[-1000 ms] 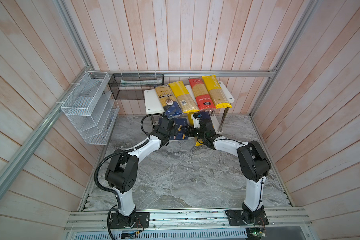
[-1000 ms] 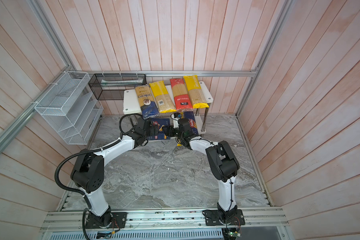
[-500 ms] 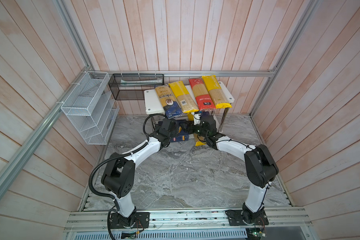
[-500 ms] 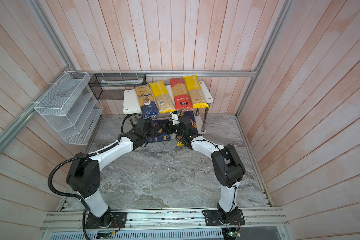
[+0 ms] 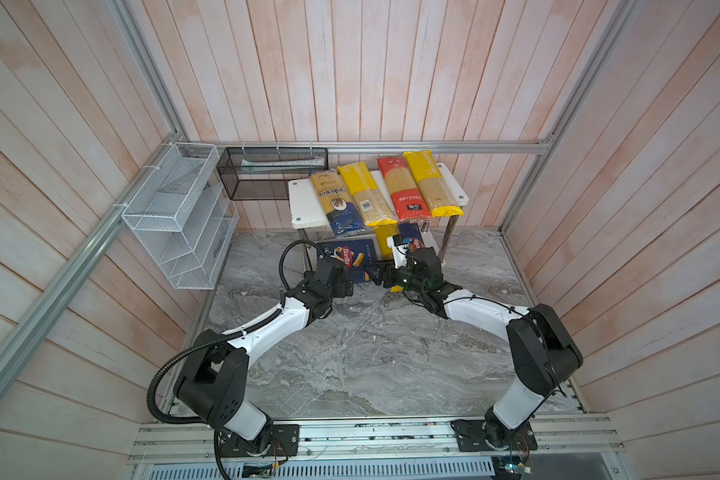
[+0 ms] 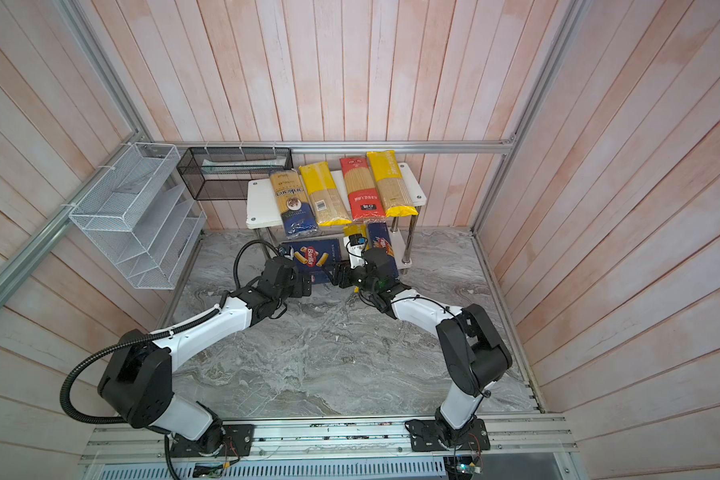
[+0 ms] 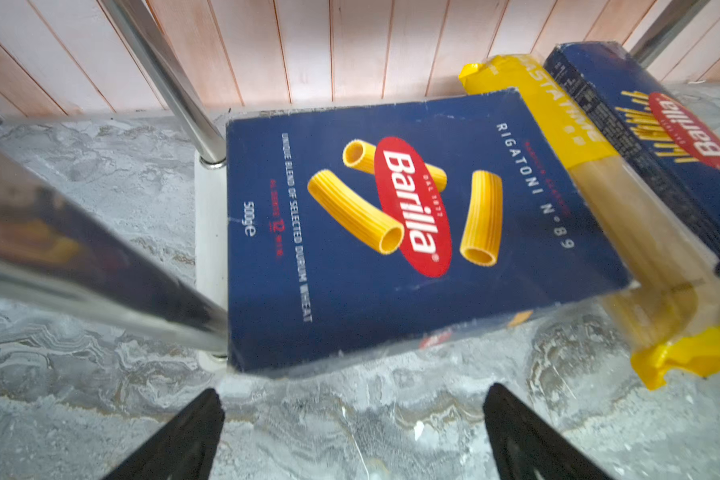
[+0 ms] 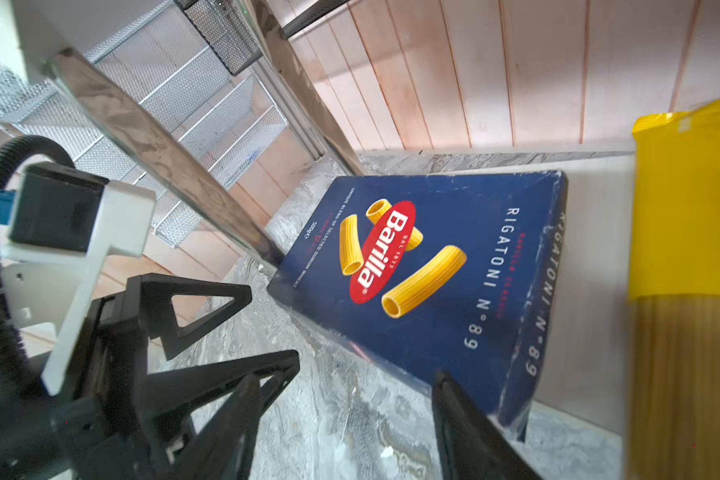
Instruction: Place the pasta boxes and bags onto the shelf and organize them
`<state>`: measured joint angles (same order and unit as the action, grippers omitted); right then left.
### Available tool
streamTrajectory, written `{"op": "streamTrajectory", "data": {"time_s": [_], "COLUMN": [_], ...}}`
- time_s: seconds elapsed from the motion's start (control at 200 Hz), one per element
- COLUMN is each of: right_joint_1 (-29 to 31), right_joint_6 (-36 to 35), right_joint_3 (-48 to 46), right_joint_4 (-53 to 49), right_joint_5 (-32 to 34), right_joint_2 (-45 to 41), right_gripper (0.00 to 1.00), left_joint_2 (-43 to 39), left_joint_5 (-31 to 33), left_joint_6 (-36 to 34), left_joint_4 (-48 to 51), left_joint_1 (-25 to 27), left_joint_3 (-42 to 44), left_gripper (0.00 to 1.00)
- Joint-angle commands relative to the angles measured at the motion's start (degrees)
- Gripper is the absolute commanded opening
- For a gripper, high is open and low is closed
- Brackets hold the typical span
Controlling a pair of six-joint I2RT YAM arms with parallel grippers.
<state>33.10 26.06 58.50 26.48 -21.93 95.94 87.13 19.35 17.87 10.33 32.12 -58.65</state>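
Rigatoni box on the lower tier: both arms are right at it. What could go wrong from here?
1. The left gripper and right gripper, both open, sit close together; their fingers could collide.
2. The rigatoni box lies skewed and appears to overhang the lower board's front; an off-centre push may jam it against the chrome post.
3. The PASTATIME bag beside it could get dragged.

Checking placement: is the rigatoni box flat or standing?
Flat: the rigatoni box shows its logo face up, resting on the shelf's lower board.
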Motion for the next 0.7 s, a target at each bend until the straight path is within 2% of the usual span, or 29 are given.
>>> {"op": "streamTrajectory", "data": {"time_s": [0.0, 0.11, 0.215, 0.355, 0.43, 0.5, 0.6, 0.695], "right_joint_1": [1.1, 1.4, 1.4, 0.7, -0.6, -2.2, -5.1, -9.3], "right_joint_6": [-1.5, -1.7, -4.6, -5.8, -6.8, -9.3, -13.9, -18.2], "right_joint_3": [-3.8, -8.4, -10.5, -15.7, -18.6, -20.5, -24.5, -27.9], "right_joint_4": [-0.3, -0.4, -5.3, -7.8, -8.0, -9.9, -9.6, -8.2], "right_joint_5": [1.5, 2.7, 5.2, 12.3, 17.2, 23.3, 35.2, 43.0], "right_joint_2": [-4.2, -6.9, -9.7, -17.3, -22.0, -26.2, -30.9, -33.3], "right_gripper": [0.65, 0.65, 0.66, 0.68, 0.71, 0.75, 0.81, 0.84], "left_joint_2": [-4.6, -10.1, -16.4, -26.5, -31.4, -34.8, -36.5, -34.4], "left_joint_5": [-0.3, 0.4, 2.4, -1.7, -5.3, -5.4, -2.0, 0.3], "left_joint_6": [3.8, 5.0, 5.5, 5.0, 4.5, 4.4, 2.2, -1.2], "left_joint_4": [1.0, 1.3, 2.2, -2.4, -6.8, -10.7, -18.6, -25.5], "left_joint_1": [0.0, 0.0, -0.4, -6.5, -11.6, -15.7, -19.9, -22.9], "left_joint_3": [4.1, 9.1, 14.0, 22.7, 27.5, 31.4, 36.1, 38.3], "left_gripper": [1.00, 1.00, 1.00, 1.00, 1.00, 1.00, 0.99, 1.00]}}
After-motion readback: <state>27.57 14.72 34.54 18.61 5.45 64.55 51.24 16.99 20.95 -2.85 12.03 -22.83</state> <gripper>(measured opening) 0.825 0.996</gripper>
